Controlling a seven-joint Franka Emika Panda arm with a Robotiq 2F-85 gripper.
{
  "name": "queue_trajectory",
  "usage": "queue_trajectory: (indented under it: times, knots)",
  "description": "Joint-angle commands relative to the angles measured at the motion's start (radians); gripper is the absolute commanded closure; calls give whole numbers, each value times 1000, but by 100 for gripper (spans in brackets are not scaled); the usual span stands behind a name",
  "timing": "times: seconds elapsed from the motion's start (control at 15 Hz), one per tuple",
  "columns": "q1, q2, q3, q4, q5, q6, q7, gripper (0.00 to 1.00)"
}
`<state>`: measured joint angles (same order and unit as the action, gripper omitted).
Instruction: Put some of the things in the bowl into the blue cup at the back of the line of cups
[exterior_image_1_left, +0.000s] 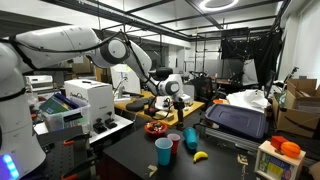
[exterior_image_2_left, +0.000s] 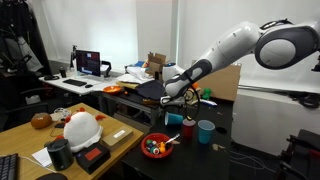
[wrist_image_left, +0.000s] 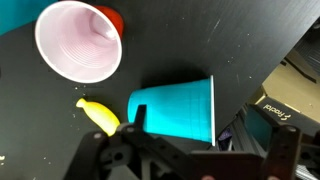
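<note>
The shallow red bowl (exterior_image_1_left: 157, 127) (exterior_image_2_left: 155, 147) sits on the dark table with small dark and yellowish things (exterior_image_2_left: 152, 148) inside. Beside it the cups are in a line: a light-blue cup (exterior_image_1_left: 163, 151), a red cup (exterior_image_1_left: 174, 142) and, farthest along, the blue cup (exterior_image_1_left: 190, 135). My gripper (exterior_image_1_left: 172, 90) (exterior_image_2_left: 178, 100) hangs open and empty well above the bowl and cups. In the wrist view the gripper (wrist_image_left: 205, 137) has dark fingers (wrist_image_left: 135, 120) spread wide over the blue cup (wrist_image_left: 175, 108). The red cup (wrist_image_left: 78, 40) shows its white inside.
A yellow banana (wrist_image_left: 98, 115) (exterior_image_1_left: 200, 155) lies on the table next to the blue cup. A dark case (exterior_image_1_left: 238, 120) stands beyond the cups. White lab equipment (exterior_image_1_left: 85, 105) and cluttered desks (exterior_image_2_left: 80, 125) surround the table.
</note>
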<state>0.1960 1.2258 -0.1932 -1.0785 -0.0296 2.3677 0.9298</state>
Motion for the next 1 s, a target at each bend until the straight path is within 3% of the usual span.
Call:
queue_trajectory:
  times: [0.0,0.8,0.87,0.93]
  knots:
    - [12,85,-18,146,-23,-64,38,0]
    - [61,291,-119,415,-177,-198,198,0]
    - [77,246,-119,335,-212,-176,221,0]
    - [83,248,-121,330,-235,-178,237,0]
